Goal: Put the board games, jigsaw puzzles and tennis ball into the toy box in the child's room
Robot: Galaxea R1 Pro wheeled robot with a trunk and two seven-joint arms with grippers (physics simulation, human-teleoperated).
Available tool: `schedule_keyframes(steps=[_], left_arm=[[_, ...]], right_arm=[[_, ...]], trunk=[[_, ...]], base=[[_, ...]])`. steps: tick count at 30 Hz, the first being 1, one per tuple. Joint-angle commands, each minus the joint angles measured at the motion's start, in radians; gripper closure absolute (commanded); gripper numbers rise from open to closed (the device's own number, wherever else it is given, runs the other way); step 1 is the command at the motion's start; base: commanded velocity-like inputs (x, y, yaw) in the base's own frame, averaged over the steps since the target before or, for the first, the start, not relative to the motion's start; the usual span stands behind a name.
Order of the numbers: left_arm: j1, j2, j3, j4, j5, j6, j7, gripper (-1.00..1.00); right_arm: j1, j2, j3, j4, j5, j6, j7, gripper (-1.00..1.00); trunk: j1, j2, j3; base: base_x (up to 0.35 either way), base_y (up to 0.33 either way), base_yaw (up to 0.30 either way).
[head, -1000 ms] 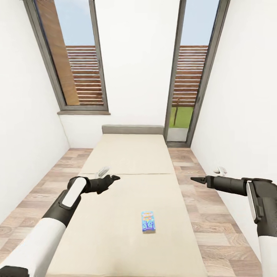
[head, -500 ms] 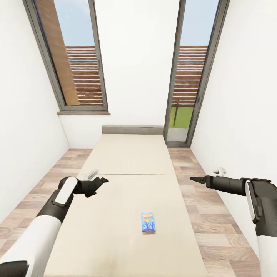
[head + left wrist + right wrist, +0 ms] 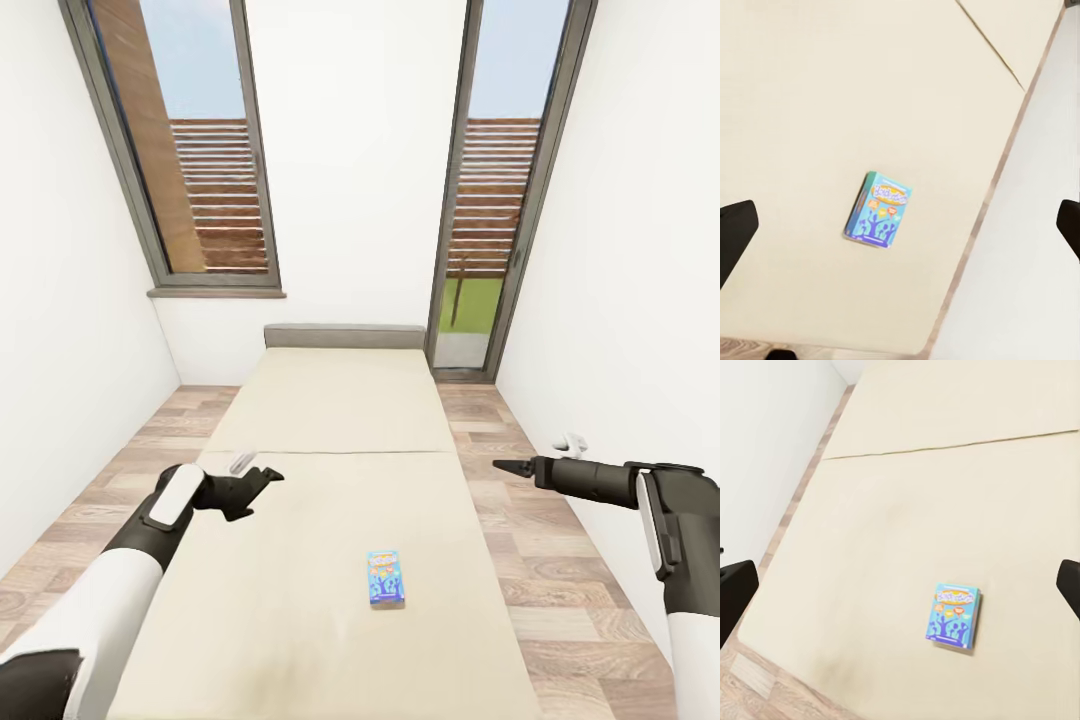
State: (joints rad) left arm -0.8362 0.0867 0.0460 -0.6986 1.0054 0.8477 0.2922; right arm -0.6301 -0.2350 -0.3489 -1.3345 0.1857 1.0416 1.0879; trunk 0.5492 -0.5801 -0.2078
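small blue cartoon-printed card box (image 3: 386, 577) lying flat on the plain beige mattress of the low bed (image 3: 340, 420), between the arms; left claw (image 3: 262, 478) and right claw (image 3: 506, 466) both spread wide, empty.

A blue cartoon-printed board game (image 3: 386, 577) lies flat on the beige bed (image 3: 330, 420), well short of the grey headboard (image 3: 345, 336), with the left hand (image 3: 262, 478) over the bed's left edge and the right hand (image 3: 505, 466) beyond its right edge above the plank floor (image 3: 560, 580).
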Motion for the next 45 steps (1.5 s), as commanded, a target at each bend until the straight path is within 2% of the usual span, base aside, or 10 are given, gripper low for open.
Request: schedule_keyframes(steps=[1, 10, 29, 37, 45], left_arm=[[-0.005, 0.0, 0.001, 0.012, 0.01, 0.001, -0.001, -1.0], [-0.018, 0.001, 0.0, 0.06, 0.008, -0.007, -0.032, -1.0], [-0.022, 0.0, -0.001, 0.076, 0.006, -0.01, -0.043, -1.0], [-0.023, -0.002, -0.001, 0.077, -0.033, -0.01, -0.045, -1.0], [-0.023, -0.006, 0.0, 0.077, -0.048, -0.01, -0.045, -1.0]], right_arm=[[-0.001, 0.001, -0.001, -0.001, 0.01, 0.006, 0.01, -1.0], [-0.001, 0.009, 0.001, -0.002, 0.011, 0.006, 0.011, -1.0], [-0.003, 0.022, 0.001, 0.002, 0.013, 0.006, 0.006, -1.0], [-0.015, 0.023, -0.001, 0.009, 0.014, 0.006, -0.006, -1.0], [-0.019, 0.022, -0.001, 0.012, 0.014, 0.006, -0.009, -1.0]], trunk=[[0.004, -0.009, -0.005], [0.039, -0.072, -0.033], [0.112, -0.205, -0.097], [0.142, -0.261, -0.132], [0.173, -0.317, -0.17]], base=[[0.0, 0.0, 0.0], [0.0, 0.0, 0.0], [0.0, 0.0, 0.0], [0.0, 0.0, 0.0], [0.0, 0.0, 0.0]])
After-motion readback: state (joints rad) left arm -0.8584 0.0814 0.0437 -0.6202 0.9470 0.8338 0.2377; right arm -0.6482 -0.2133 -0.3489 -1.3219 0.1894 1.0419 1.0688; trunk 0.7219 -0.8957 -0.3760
